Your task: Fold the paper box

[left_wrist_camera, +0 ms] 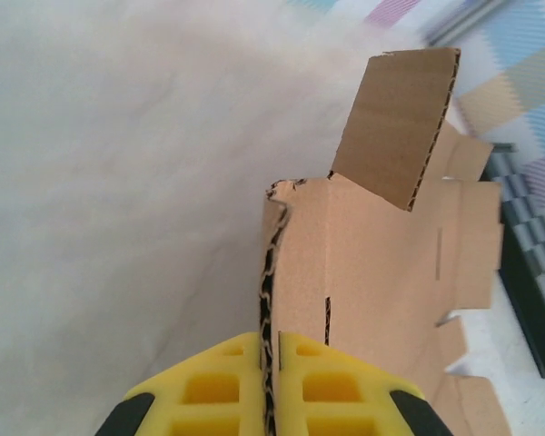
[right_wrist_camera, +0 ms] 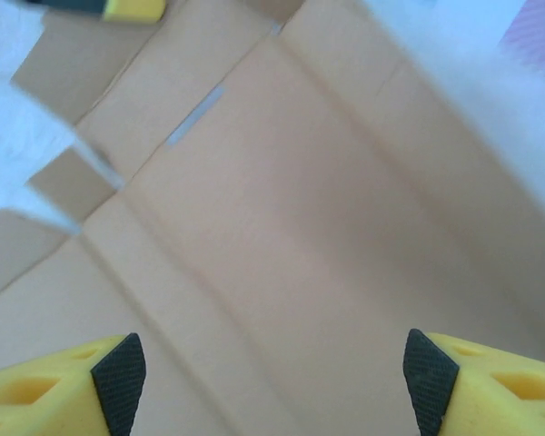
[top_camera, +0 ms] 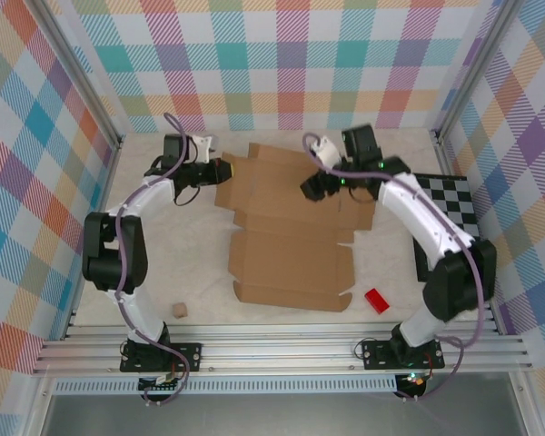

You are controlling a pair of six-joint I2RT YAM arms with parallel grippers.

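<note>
The paper box (top_camera: 291, 232) is a brown corrugated die-cut sheet lying mostly flat mid-table. My left gripper (top_camera: 223, 170) is shut on the sheet's far left flap. In the left wrist view the yellow fingers (left_wrist_camera: 209, 386) clamp the cardboard edge (left_wrist_camera: 269, 300), with that flap raised and a tab (left_wrist_camera: 400, 123) standing up beyond it. My right gripper (top_camera: 316, 186) hovers over the sheet's far right part. In the right wrist view it (right_wrist_camera: 272, 372) is open, its fingertips (right_wrist_camera: 118, 372) wide apart above the creased panel (right_wrist_camera: 282, 209).
A small red block (top_camera: 377, 301) lies near the box's front right corner. A tiny tan cube (top_camera: 178, 311) sits at the front left. A black-and-white checkered board (top_camera: 454, 204) lies at the right. Checkered walls enclose the table.
</note>
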